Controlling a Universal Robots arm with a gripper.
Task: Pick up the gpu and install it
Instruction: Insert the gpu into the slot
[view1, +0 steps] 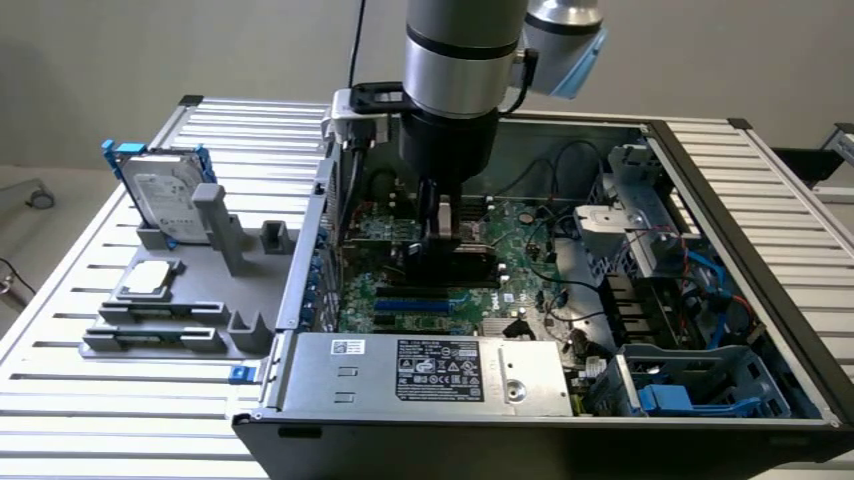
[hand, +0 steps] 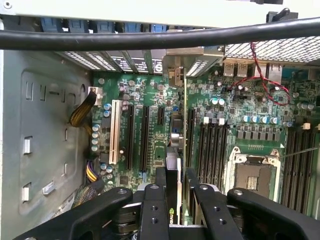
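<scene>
- While a silver-and-black robot arm (view1: 461, 60) reaches down into an open black desktop computer case (view1: 561, 440), its gripper (view1: 441, 235) is clamped on the gpu (view1: 461, 265), a thin card with a black cover, in the exterior view.
- The gpu stands on edge just above the green motherboard (view1: 514, 235), near the middle of the case.
- Outside the case, toward the exterior view's left, a silver hard drive in a blue frame (view1: 163, 195) stands upright in a grey moulded fixture (view1: 160, 345) on the slatted aluminium table (view1: 120, 400).
- A silver power supply box with a black label (view1: 427, 372) lies along the near wall of the case.
- From the wrist view, the gripper's two black fingers (hand: 161, 182) press on the card's faces, one on each side, so the jaws are closed on the gpu (hand: 173, 167), which is seen edge-on.
- The card runs away from the camera to its silver end bracket (hand: 173, 75), which sits at the case's rear wall.
- Long black expansion slots (hand: 145, 135) and one white slot (hand: 115, 131) lie on one side of the card; black memory slots (hand: 212, 145) and a silver processor socket (hand: 250, 175) lie on the other.
- Whether the card's lower edge is seated in a slot cannot be told.
- A thick black cable (hand: 150, 39) crosses close to the lens.
</scene>
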